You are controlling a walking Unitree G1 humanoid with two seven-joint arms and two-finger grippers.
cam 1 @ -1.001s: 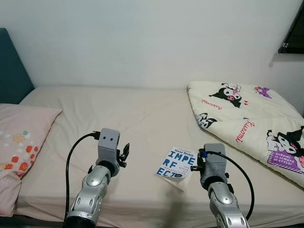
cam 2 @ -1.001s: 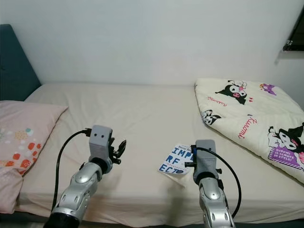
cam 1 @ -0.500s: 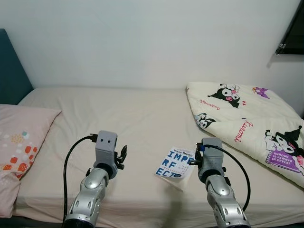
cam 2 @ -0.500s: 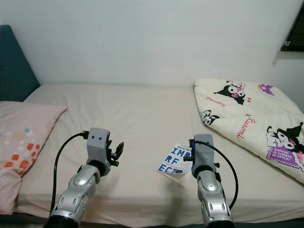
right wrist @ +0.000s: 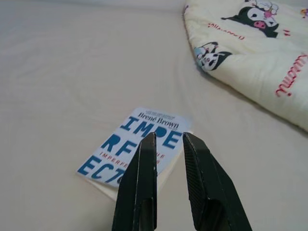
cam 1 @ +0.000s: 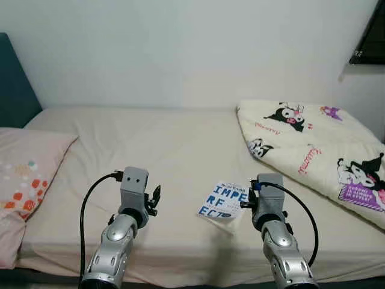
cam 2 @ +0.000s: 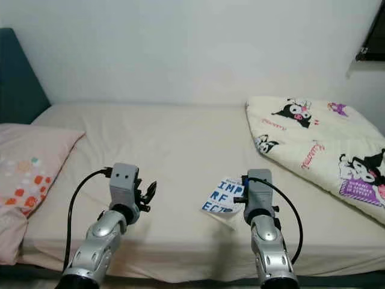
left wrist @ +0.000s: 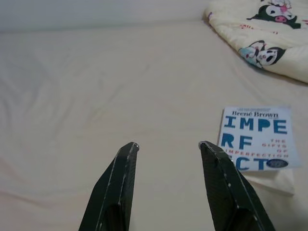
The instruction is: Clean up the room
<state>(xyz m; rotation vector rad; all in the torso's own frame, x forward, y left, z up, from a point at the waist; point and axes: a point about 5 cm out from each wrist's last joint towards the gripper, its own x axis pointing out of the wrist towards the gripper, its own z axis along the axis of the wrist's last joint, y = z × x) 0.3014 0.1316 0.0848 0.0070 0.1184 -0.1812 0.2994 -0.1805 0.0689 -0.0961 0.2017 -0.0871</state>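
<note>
We stood at the bed [cam 1: 180, 144] with both grippers over the sheet and the book [cam 1: 224, 201] lying flat near its front edge.

Our right gripper [right wrist: 168, 139] hung to the right of the book, its 2 black fingers [right wrist: 142, 178] drawn close with just a thin gap between them and nothing held. Our left gripper [left wrist: 167, 144] hovered over bare sheet to the book's left, its 2 fingers spread wide and empty. The white cover carried large blue letters. A cream cartoon-print blanket [cam 1: 313, 144] lay bunched on the right of the bed, apart from the book, and a pink pillow [cam 1: 27, 174] sat at the left by the teal headboard [cam 1: 15, 84].
</note>
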